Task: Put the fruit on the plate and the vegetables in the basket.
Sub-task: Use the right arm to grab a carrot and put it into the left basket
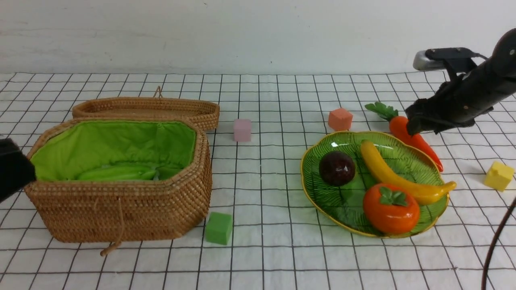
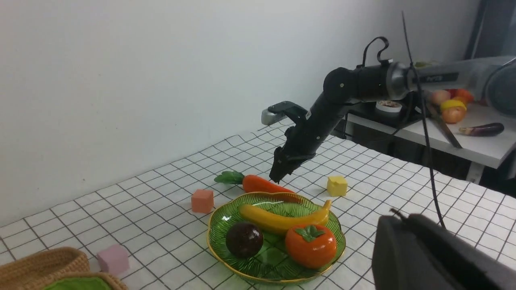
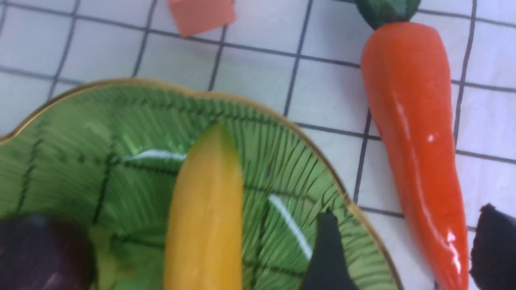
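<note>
The green glass plate (image 1: 312, 177) holds the fruit: a dark mangosteen (image 1: 337, 168), a yellow banana (image 1: 397, 175) and an orange persimmon (image 1: 391, 208). Just behind its far rim an orange-red carrot (image 1: 423, 143) lies on the cloth. My right gripper (image 1: 411, 127) hovers open over the carrot, and the right wrist view shows the carrot (image 3: 415, 133) running between the two fingertips (image 3: 328, 257), not gripped. The open wicker basket (image 1: 121, 209) stands at the left with a green cucumber (image 1: 117, 173) inside. My left gripper (image 1: 14, 171) is shut and empty by the basket's left side.
The basket's lid (image 1: 149, 108) lies behind the basket. Foam cubes sit around: pink (image 1: 242, 129), orange (image 1: 340, 119), green (image 1: 219, 228), yellow (image 1: 499, 175). A dark cable (image 1: 496, 241) hangs at the right edge. A side table (image 2: 483, 149) with other produce stands beyond the right arm.
</note>
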You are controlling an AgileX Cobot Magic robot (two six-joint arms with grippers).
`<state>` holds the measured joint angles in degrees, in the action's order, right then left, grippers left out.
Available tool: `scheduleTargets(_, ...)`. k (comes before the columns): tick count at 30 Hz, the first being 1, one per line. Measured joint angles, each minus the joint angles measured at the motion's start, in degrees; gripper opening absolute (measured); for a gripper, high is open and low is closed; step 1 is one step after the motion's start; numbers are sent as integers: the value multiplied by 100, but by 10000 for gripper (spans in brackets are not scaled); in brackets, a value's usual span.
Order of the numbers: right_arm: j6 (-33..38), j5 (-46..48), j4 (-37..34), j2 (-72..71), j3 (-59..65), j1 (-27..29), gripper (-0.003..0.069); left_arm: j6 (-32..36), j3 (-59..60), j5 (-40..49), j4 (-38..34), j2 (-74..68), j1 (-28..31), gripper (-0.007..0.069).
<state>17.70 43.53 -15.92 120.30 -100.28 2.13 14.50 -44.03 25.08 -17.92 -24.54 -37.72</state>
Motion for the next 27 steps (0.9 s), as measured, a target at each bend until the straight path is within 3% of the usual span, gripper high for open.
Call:
scheduleTargets(7,-502,410,180,1348,-1842,44,524,0,0,58,11,-251,0,4)
scheduleTargets(15,-562,565,212,2245,-2711,39,525,0,4,58,25,-430,0,8)
scheduleTargets(19,-578,497,286,2332,-2797,39,489,0,11,58,32,-430,0,10)
scheduleTargets(22,-578,468,386,2332,-2803,39,399,-179,11,64,110,-430,0,10)
scheduleTargets(27,-578,745,660,2121,-2757,39,394,-923,11,307,824,-430,0,10)
